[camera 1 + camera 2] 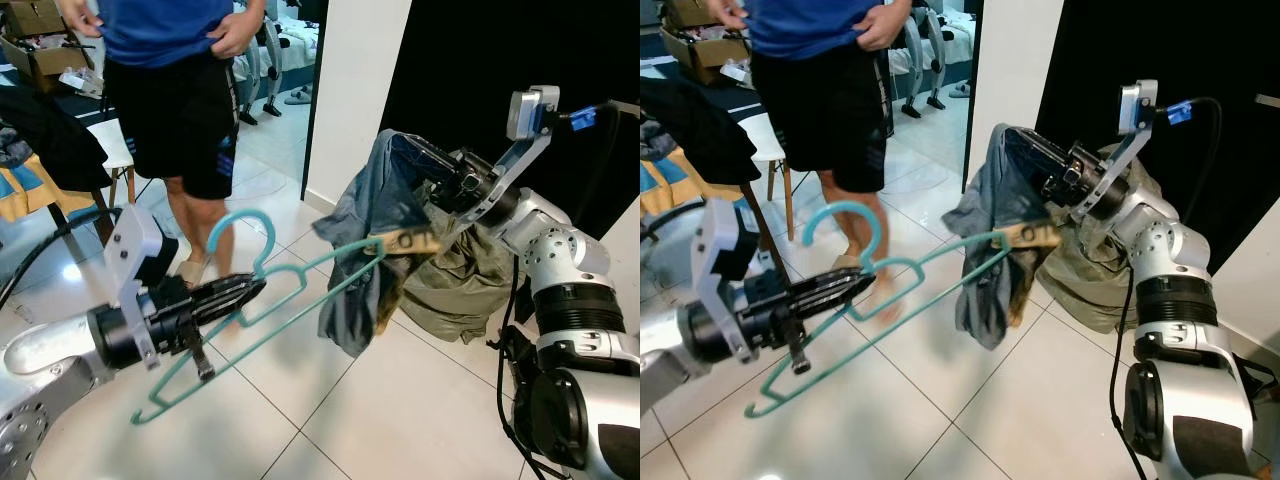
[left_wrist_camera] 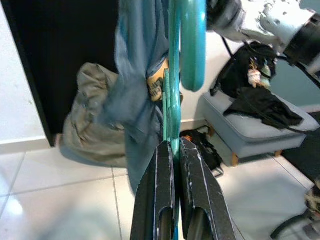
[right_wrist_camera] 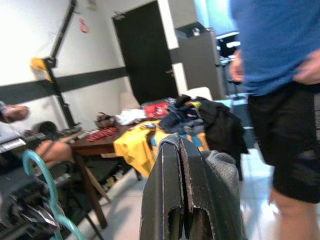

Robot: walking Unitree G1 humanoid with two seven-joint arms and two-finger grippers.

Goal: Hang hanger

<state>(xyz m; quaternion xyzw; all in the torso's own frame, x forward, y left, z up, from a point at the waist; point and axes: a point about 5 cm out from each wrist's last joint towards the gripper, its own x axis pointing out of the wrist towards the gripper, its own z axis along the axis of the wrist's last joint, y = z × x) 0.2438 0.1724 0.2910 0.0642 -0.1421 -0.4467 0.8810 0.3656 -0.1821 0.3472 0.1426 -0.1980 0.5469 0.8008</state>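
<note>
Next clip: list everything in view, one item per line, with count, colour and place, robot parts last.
hanger: 1, teal, held between the arms, one end in front of the jeans
jeans: 1, blue denim with tan label, hanging from the right gripper
cloth heap: 1, olive, floor by the black doorway
person: 1, blue shirt and black shorts, standing behind the hanger
table: 1, brown wood, piled with yellow and dark clothes
footstool: 1, grey, black garment on top
left gripper: 1, black, shut on the hanger's upper part
right gripper: 1, black, shut on the jeans
</note>
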